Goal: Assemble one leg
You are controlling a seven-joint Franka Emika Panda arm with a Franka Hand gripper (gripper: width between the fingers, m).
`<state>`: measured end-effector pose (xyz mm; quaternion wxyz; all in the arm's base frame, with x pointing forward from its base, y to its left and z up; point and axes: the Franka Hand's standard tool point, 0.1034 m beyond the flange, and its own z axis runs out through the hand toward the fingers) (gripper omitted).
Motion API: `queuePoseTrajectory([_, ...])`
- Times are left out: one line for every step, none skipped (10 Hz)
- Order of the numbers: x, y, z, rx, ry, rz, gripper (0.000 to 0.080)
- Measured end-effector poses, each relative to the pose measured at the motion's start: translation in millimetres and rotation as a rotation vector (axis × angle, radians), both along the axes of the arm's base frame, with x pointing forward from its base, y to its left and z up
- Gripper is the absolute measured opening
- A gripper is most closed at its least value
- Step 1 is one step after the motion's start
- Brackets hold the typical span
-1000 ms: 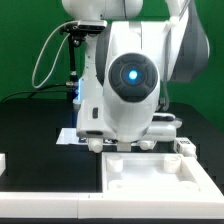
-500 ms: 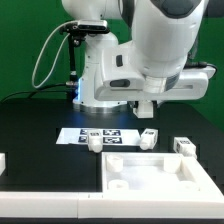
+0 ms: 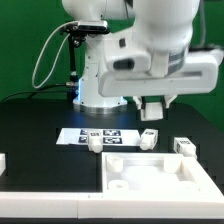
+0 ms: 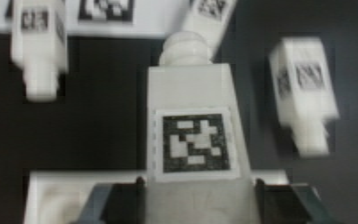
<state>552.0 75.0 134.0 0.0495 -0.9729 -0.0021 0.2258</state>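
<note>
Wrist view, jaws clamped on leg (image 4: 194, 110) w/ tag, 3 other legs (image 4: 304, 85) on blk table (image 4: 105, 110) alongside

The Panda arm (image 3: 100, 75) is standing upright at the back of the exterior view and is bending forward over itself, so its bulky white wrist (image 3: 165, 45) is sitting at about 2 o'clock from the base. The gripper (image 3: 153, 110) is hanging from the wrist, pointing toward 6 o'clock, up in the air. Its two fingers (image 4: 108, 203) are standing partway closed, pinching the leg (image 4: 194, 110) between them.
</note>
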Motion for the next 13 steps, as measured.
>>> queuePoseTrajectory([21.9, 4.7, 7.0, 0.015, -0.097, 0.051, 0.0285])
queuePoseTrajectory([34.9, 6.4, 13.2, 0.017, -0.17, 0.086, 0.0285])
queuePoseTrajectory([39.3, 8.0, 17.0, 0.01, -0.281, 0.087, 0.0285])
queuePoseTrajectory([34.9, 4.9, 14.1, 0.004, -0.34, 0.078, 0.0285])
queuePoseTrajectory([38.4, 3.4, 13.3, 0.0, -0.4, 0.072, 0.0285])
queuePoseTrajectory([43.0, 2.4, 13.7, -0.005, -0.483, 0.066, 0.0285])
queuePoseTrajectory([43.4, 1.2, 11.4, -0.008, -0.531, 0.063, 0.0285])
queuePoseTrajectory([56.1, -1.4, 9.4, -0.018, -0.672, 0.062, 0.0285])
queuePoseTrajectory([62.4, 0.8, 2.7, -0.021, -0.731, 0.064, 0.0285])
queuePoseTrajectory([81.3, 7.1, 2.9, -0.021, -0.838, 0.064, 0.0285])
queuePoseTrajectory([92.0, 16.5, 3.6, -0.014, -0.924, 0.055, 0.0285])
queuePoseTrajectory([98.1, 19.2, 6.8, -0.016, -1.003, 0.061, 0.0285])
queuePoseTrajectory([97.8, 14.9, 5.8, -0.028, -1.085, 0.062, 0.0285])
